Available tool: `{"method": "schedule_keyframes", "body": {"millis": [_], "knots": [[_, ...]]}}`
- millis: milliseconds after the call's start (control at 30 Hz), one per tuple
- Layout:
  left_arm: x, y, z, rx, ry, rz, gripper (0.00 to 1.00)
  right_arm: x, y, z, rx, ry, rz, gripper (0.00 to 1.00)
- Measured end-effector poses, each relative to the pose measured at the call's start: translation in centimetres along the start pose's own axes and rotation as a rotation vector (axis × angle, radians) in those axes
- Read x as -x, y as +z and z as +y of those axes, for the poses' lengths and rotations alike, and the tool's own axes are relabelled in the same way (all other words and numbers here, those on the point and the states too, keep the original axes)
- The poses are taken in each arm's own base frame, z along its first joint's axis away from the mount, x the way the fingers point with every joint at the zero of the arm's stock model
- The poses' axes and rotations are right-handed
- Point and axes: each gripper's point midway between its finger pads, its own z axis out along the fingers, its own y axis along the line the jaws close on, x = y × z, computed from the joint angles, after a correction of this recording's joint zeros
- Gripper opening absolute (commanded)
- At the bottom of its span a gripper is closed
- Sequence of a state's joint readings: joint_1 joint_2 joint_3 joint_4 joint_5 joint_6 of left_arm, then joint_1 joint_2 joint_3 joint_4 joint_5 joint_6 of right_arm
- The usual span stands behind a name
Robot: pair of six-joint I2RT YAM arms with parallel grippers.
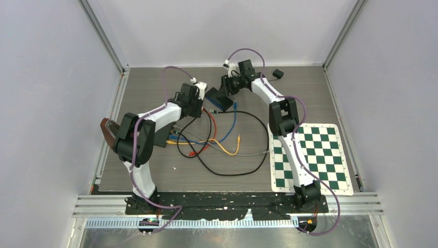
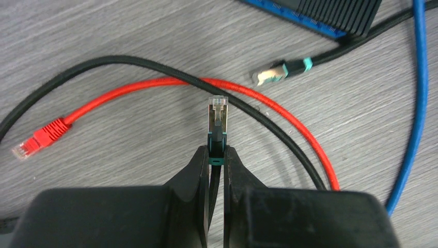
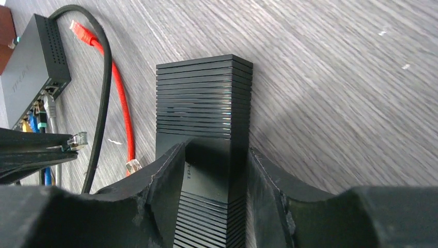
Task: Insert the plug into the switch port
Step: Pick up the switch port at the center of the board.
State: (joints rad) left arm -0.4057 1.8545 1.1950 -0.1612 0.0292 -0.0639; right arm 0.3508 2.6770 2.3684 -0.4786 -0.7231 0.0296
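Observation:
My left gripper [image 2: 217, 155] is shut on the teal boot of a black cable's plug [image 2: 217, 114]. The clear tip sticks out past the fingertips, above the table. My right gripper [image 3: 217, 151] is part open at a black ribbed switch [image 3: 204, 98] with a blue edge, which lies on the table. That switch shows at the top of the left wrist view [image 2: 330, 15], far from the held plug. In the top view, the left gripper [image 1: 199, 106] sits just left of the switch [image 1: 218, 99] and the right gripper [image 1: 228, 87]. The port face is hidden.
A second teal-booted plug [image 2: 271, 74] lies loose near the switch. A red cable [image 2: 279, 111] with its plug [image 2: 38, 139], a black cable [image 2: 155, 64] and a blue cable [image 2: 418, 103] cross the table. A second switch [image 3: 36, 57] holds several cables. A chequered mat [image 1: 310, 155] lies right.

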Motion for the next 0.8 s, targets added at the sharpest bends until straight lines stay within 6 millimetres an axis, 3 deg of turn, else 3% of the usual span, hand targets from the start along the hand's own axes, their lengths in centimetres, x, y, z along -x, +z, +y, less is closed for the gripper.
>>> {"method": "schedule_keyframes", "body": {"millis": [200, 333, 367, 433, 533, 667, 800], "knots": [[3.2, 0.5, -0.5, -0.025, 0.003, -0.033, 0.00, -0.5, 0.5, 1.1, 0.038, -0.058, 0.018, 0.50], [4.1, 0.3, -0.4, -0.018, -0.005, -0.047, 0.00, -0.7, 0.6, 1.6, 0.051, -0.079, 0.025, 0.51], [4.2, 0.1, -0.4, -0.018, -0.005, -0.040, 0.00, -0.7, 0.5, 1.6, 0.050, -0.082, 0.028, 0.54], [5.2, -0.1, -0.6, -0.024, -0.009, -0.041, 0.00, -0.8, 0.4, 1.6, 0.045, -0.085, 0.031, 0.77], [7.0, 0.0, -0.8, -0.029, -0.029, -0.059, 0.00, -0.3, -0.1, 1.9, 0.019, -0.104, 0.023, 0.90], [5.4, 0.1, -0.2, -0.017, -0.077, -0.028, 0.00, -0.8, -1.4, 2.4, -0.072, -0.170, 0.030, 0.91], [1.3, 0.6, 1.1, 0.007, -0.145, 0.061, 0.00, -0.8, -2.2, 3.5, -0.157, -0.277, 0.045, 0.91]]}}
